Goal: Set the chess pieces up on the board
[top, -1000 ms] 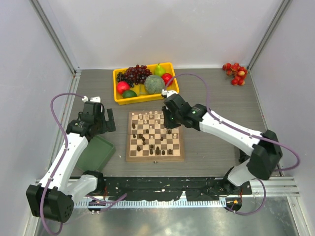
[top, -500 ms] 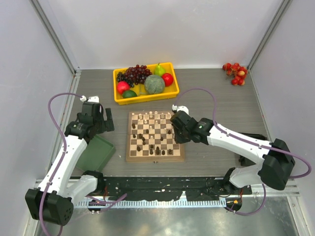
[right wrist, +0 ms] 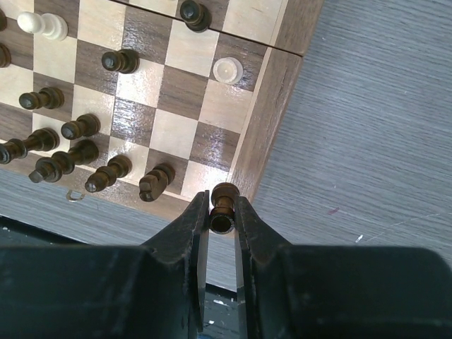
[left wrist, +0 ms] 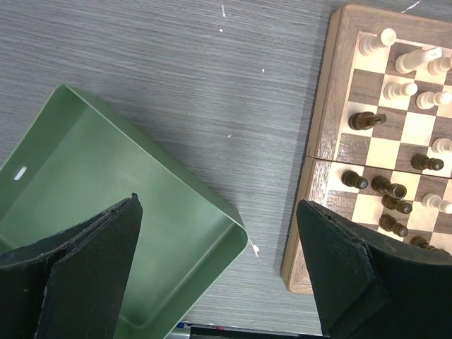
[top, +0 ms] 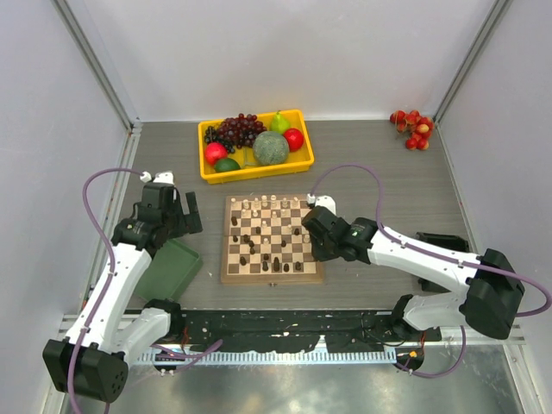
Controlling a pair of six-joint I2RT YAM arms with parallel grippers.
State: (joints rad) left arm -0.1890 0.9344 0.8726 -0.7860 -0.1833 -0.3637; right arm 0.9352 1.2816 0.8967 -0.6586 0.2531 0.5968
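The chessboard lies mid-table with pale and dark chessmen scattered on it. My right gripper is shut on a dark brown chess piece, held above the board's near right corner; in the top view this gripper hangs over the board's right edge. Several dark pieces stand along the near rows, and a pale pawn stands by the right rim. My left gripper is open and empty, above the table between the green tray and the board's left rim; in the top view it is left of the board.
A green flat tray lies left of the board, also in the left wrist view. A yellow tray of fruit with dark grapes stands behind the board. Red fruits lie at the far right. A black object lies partly hidden by my right arm.
My right gripper has moved from the board's far right toward its near right edge with the dark piece. The left arm has barely shifted.
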